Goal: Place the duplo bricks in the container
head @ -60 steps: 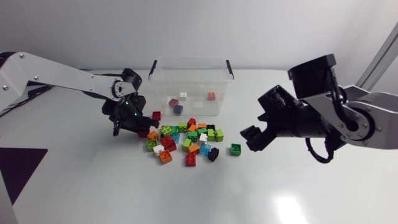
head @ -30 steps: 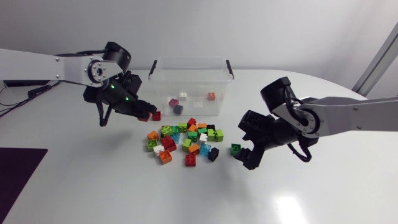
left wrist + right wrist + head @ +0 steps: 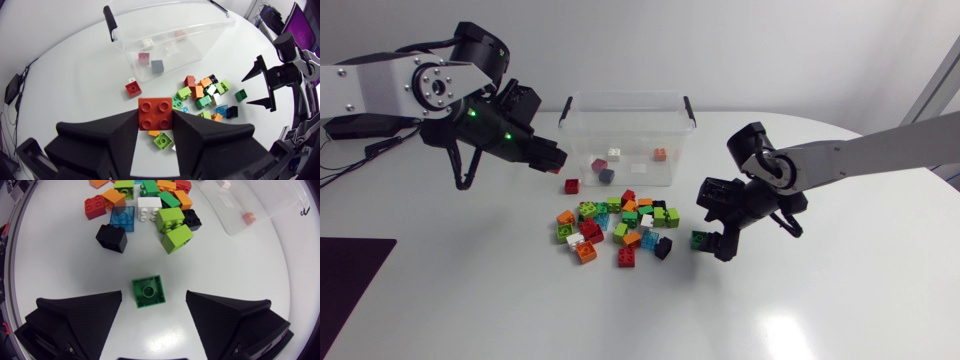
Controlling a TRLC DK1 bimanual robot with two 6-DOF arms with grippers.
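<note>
My left gripper (image 3: 155, 121) is clenched on a red brick (image 3: 155, 113), one finger on each side and the studs facing the wrist camera. From overhead it sits just outside the left end of the clear container (image 3: 625, 97), not over the opening. Another red brick (image 3: 571, 185) lies on the table beside the container's front wall. Inside the container I can see a dark red brick (image 3: 599, 164), a grey one (image 3: 607, 175), a white one (image 3: 614, 154) and an orange one (image 3: 660, 154).

My right gripper (image 3: 154, 299) is spread open around a green brick (image 3: 148, 291), which rests on the table with a gap on each side. Ahead of it lies the mixed pile of bricks (image 3: 620, 225).
</note>
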